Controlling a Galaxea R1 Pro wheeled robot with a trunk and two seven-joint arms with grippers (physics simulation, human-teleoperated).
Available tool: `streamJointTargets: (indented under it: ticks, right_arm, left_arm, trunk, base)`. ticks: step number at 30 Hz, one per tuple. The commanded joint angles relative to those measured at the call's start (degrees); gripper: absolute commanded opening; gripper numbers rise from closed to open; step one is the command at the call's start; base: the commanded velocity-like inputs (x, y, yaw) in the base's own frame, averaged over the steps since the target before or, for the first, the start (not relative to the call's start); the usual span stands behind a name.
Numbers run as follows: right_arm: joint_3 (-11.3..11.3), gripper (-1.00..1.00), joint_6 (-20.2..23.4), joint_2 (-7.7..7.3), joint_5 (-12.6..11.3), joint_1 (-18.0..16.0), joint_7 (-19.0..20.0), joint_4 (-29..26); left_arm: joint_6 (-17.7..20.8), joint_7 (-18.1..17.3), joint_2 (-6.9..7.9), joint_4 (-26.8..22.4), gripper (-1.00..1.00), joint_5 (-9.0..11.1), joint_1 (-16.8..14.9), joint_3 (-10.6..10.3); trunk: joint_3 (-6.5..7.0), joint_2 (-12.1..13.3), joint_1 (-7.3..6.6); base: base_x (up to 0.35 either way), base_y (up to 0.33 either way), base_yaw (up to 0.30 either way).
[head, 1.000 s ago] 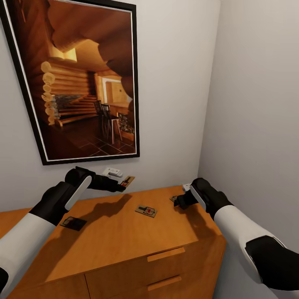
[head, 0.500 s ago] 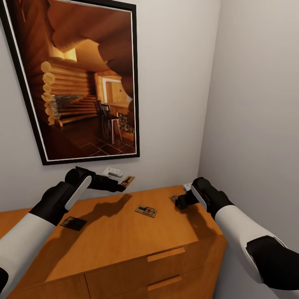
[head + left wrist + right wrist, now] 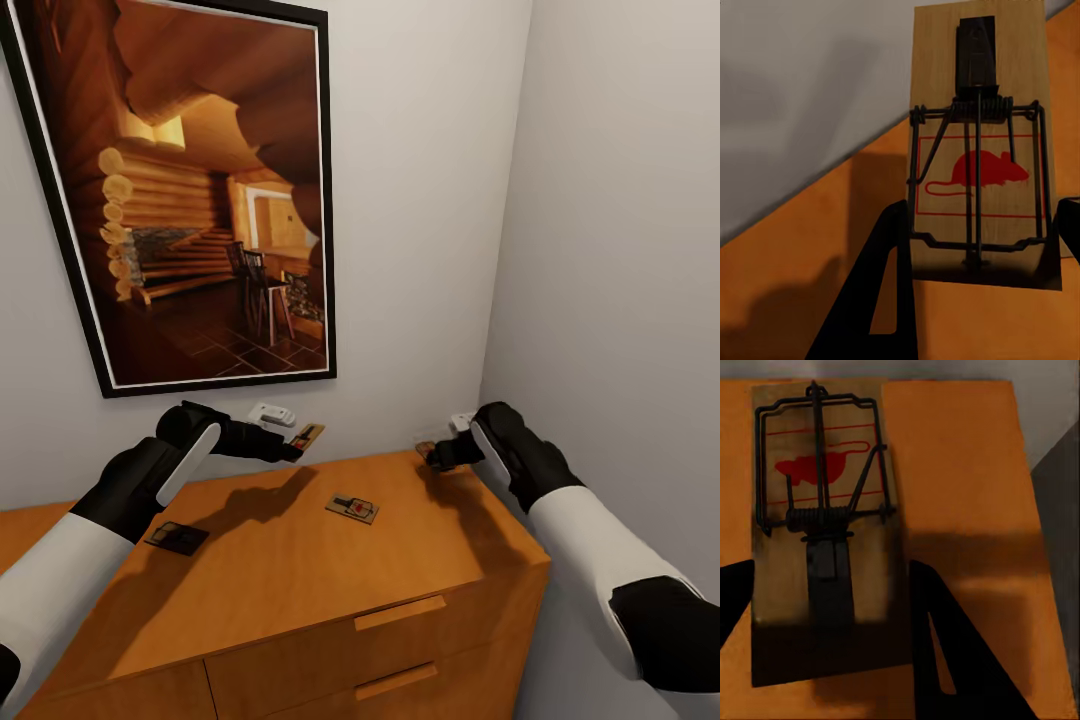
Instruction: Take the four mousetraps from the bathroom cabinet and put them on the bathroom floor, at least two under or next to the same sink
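Right gripper [image 3: 440, 458] has lifted its mousetrap [image 3: 821, 521] off the cabinet [image 3: 300, 570], fingers clamped on the board's end, long axis running out past the tips. Left gripper [image 3: 296, 447] holds another trap [image 3: 979, 142] aloft likewise; two mousetraps lie on top, nearer the left arm.

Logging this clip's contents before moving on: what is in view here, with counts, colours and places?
Mousetraps: four, brown wood with dark wire; one in left claw, one in right claw, one mid-top of cabinet, one darker near its left edge.
Cabinet: one, orange-brown, drawer fronts with bar handles, in the corner.
Picture: one, black-framed log interior, on wall.
White objects: two, one on each gripper's wrist.
Claws: two, black; left, right, both above the cabinet.
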Motion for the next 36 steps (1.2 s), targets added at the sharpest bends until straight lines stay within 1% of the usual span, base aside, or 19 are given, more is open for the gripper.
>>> streamJointTargets:
  ticks: [1, 2, 4, 8, 17, 29, 36]
  right_arm:
    - [-0.41, -1.0, 0.22, -0.13, -0.73, -0.05, -0.52, -0.9]
    - [-1.63, -1.0, 0.22, -0.19, -0.72, -0.05, -0.64, -2.14]
    - [-2.86, -1.0, 0.22, -0.25, -0.69, -0.05, -0.89, -3.3]
    - [-3.83, -1.0, 0.22, -0.22, -0.65, -0.05, -1.41, -4.15]
    - [-4.16, -1.0, 0.22, 0.41, -0.62, -0.05, -1.67, -4.42]
    - [-3.56, -1.0, 0.22, 0.57, -0.33, -0.05, -1.65, -4.98]
    - [-3.74, -1.0, 0.22, 0.46, -0.39, -0.01, -1.61, -9.12]
  left_arm:
    - [0.08, -0.59, 0.04, -0.03, -1.0, -0.6, -0.07, -0.06]
    - [0.08, -0.59, 0.04, -0.03, -1.0, -0.6, -0.05, -0.07]
    - [0.08, -0.59, 0.04, -0.03, -1.0, -0.6, -0.05, -0.1]
    - [0.08, -0.59, 0.04, -0.03, -1.0, -0.6, -0.06, -0.13]
    - [0.08, -0.59, 0.04, 0.0, -1.0, -0.6, -0.02, -0.07]
    - [0.08, -0.59, 0.33, 0.1, -1.0, -0.6, -0.03, 0.02]
    - [0.08, -0.59, 0.5, 0.26, -1.0, -0.6, -0.03, 0.31]
  trunk:
    - [-0.08, -0.04, 0.0]
    - [-0.08, -0.04, 0.0]
    - [-0.08, -0.04, 0.0]
    - [-0.08, -0.04, 0.0]
    - [-0.08, -0.04, 0.0]
    - [-0.08, -0.04, 0.0]
    - [-0.08, -0.04, 0.0]
  base:
    - [0.0, 0.0, 0.0]
    - [0.0, 0.0, 0.0]
    - [0.0, 0.0, 0.0]
    - [0.0, 0.0, 0.0]
    - [-0.008, -0.006, 0.0]
    - [-0.267, -0.158, 0.0]
    - [-0.297, -0.155, 0.0]
